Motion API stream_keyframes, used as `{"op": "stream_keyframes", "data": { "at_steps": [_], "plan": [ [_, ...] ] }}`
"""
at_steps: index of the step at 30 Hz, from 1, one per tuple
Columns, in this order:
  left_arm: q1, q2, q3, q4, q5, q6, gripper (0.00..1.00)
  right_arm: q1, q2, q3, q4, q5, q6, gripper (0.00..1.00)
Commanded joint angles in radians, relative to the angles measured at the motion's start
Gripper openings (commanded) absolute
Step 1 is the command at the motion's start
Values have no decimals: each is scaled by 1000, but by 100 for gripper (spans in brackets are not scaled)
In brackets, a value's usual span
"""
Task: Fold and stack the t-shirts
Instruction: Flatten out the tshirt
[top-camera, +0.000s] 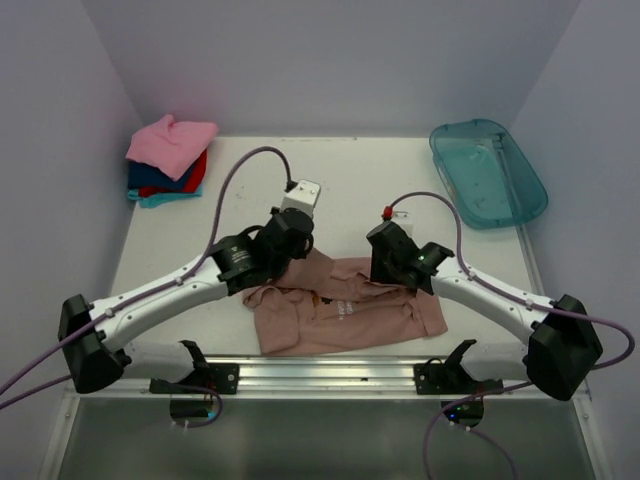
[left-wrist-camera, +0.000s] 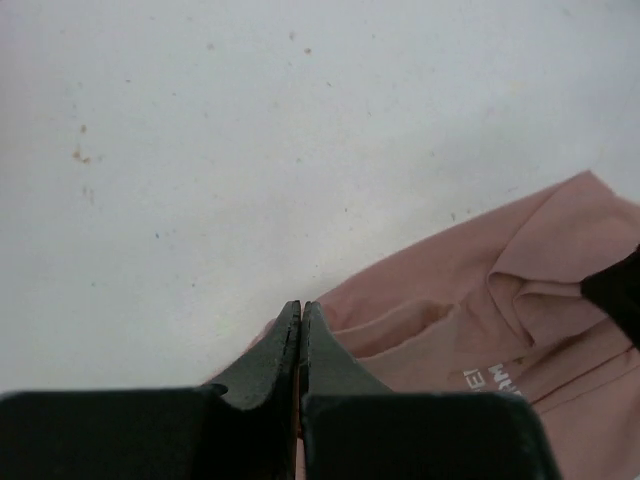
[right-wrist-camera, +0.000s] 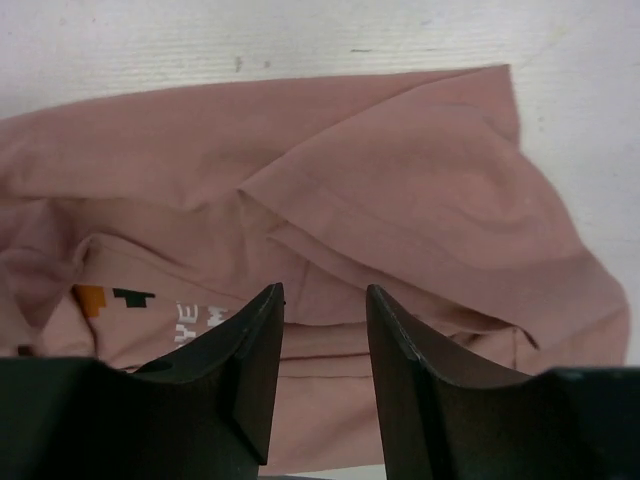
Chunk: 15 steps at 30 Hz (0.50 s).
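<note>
As I judge it, the step in hand is taking hold of the dusty pink tee (top-camera: 345, 310) for a fold. It lies crumpled and not yet folded on the bench (top-camera: 350, 175), in the lower middle of the top view, between the two arms. The left tool (left-wrist-camera: 300, 308) is closed at the tee's upper left edge; a thin line of pink shows between its jaws, so it seems to pinch the cloth. The right tool (right-wrist-camera: 323, 292) is open, its jaws apart just over a wrinkled part, gripping nothing. The next move calls for this tool to close on cloth, so that both can lift evenly. The cloth looks soft and creased, with a small print (right-wrist-camera: 88, 298) and white letters. The stack of folded tees (top-camera: 168, 160), bright pink on top, sits in the upper left corner.
</note>
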Motion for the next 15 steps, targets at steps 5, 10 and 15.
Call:
{"op": "stream_keyframes", "data": {
  "at_steps": [5, 10, 15],
  "plan": [
    [-1, -155, 2, -126, -179, -144, 0, 33, 90, -30, 153, -197, -22, 47],
    [0, -186, -14, -135, -193, -161, 0, 62, 180, -12, 162, -243, -25, 48],
    [0, -185, -17, -142, -200, -165, 0, 75, 196, -21, 159, -231, -18, 45]
  ]
}}
